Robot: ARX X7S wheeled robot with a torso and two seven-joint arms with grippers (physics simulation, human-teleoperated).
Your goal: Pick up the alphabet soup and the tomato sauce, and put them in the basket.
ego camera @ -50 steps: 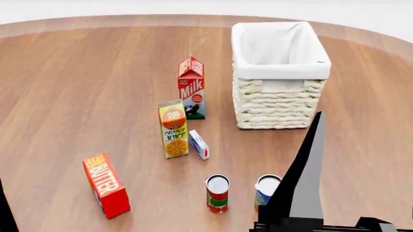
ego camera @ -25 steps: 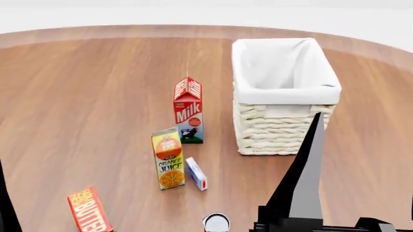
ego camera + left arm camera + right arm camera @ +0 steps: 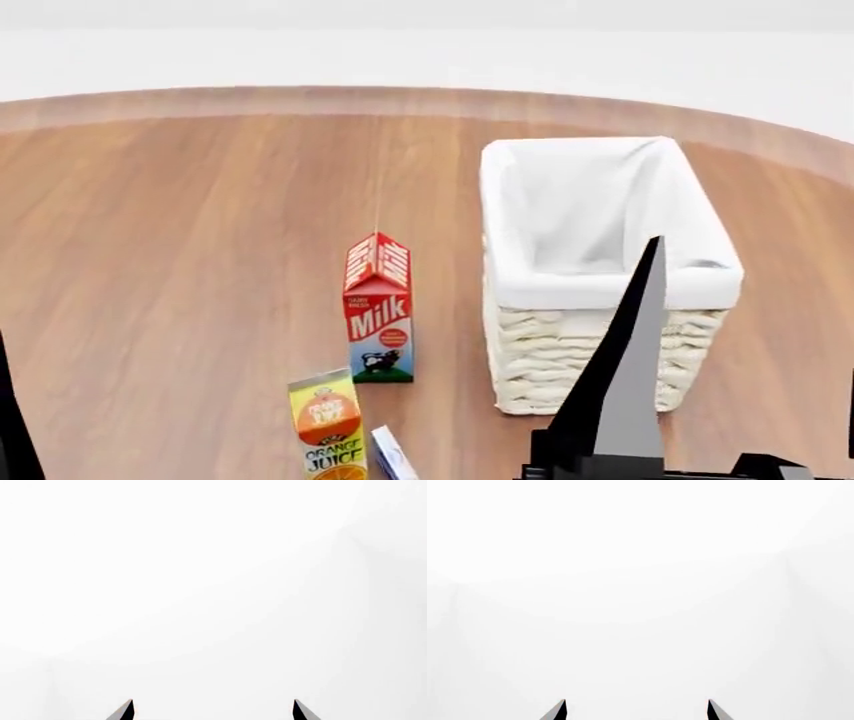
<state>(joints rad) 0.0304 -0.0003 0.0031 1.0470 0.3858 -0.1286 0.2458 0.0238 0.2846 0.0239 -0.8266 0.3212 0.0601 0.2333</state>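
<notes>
The cream-white wicker basket with its white liner stands at the right of the wooden table in the head view. The alphabet soup and the tomato sauce are out of view, below the picture's lower edge. My right gripper shows in the head view as a dark pointed finger in front of the basket. In the right wrist view my right gripper is open and empty, facing blank white. In the left wrist view my left gripper is also open and empty, facing blank white. Only a dark sliver of the left arm shows in the head view.
A red-and-white milk carton stands left of the basket. An orange juice carton and a small white-and-blue box are at the lower edge. The round wooden table ends in a curved far edge.
I have moved closer to the table, so everything slid down the picture. Both cans and the butter box have dropped out of view. The right gripper's finger keeps its place.
</notes>
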